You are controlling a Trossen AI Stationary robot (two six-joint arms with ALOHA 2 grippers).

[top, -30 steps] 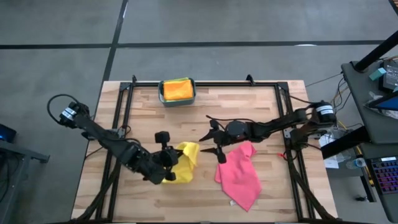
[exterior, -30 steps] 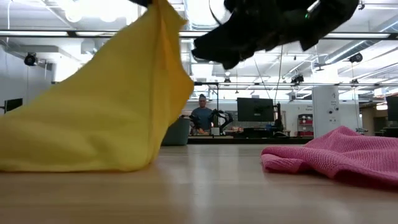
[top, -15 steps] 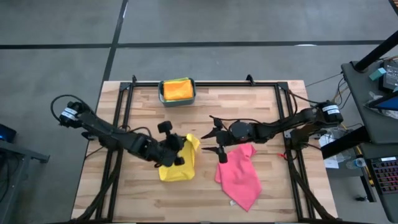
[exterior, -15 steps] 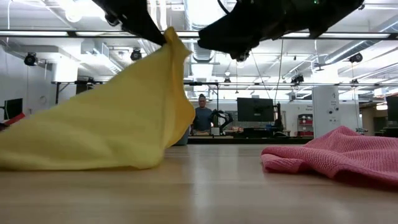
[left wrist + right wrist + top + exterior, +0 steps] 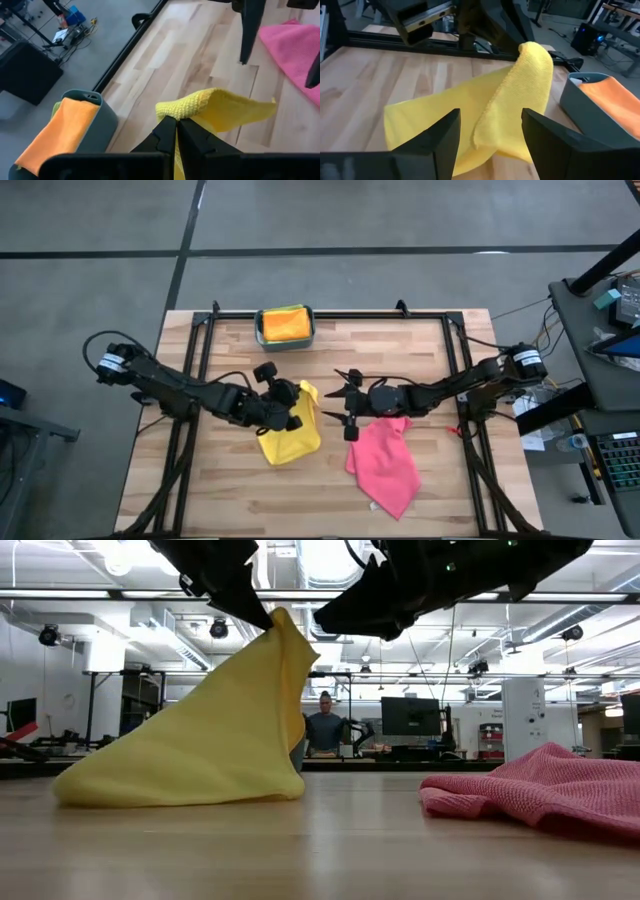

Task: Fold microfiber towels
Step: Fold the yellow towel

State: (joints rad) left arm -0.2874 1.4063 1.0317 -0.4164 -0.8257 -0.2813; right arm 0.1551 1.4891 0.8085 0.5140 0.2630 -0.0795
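Note:
A yellow towel (image 5: 290, 436) stands like a tent left of the table's middle, its lower edge (image 5: 180, 798) on the wood. My left gripper (image 5: 176, 124) is shut on its raised top. My right gripper (image 5: 490, 134) hovers open just right of it, fingers apart and pointing at the yellow towel (image 5: 520, 90) without touching it. A pink towel (image 5: 385, 462) lies crumpled on the table to the right. An orange towel (image 5: 284, 324) lies in the teal bin (image 5: 262, 340) at the far edge. My left gripper pinches the yellow towel's raised, folded-over top edge (image 5: 175, 111) between its two fingers. The fingers come slanting down from the table's left side. The towel hangs below them in a slack cone, and its bottom edge rests on the table.
Black rails (image 5: 200, 350) run along the table's left, far and right sides. Bare wood lies near the front edge (image 5: 300, 510). A person sits at a desk far behind the table in the low view (image 5: 324, 730).
My left gripper has carried the yellow towel's top toward the table's far edge and a little right, sinking slightly. The towel's spread lower part has been drawn in after it and stands narrower and steeper. My right gripper has swung to face the towel, staying open.

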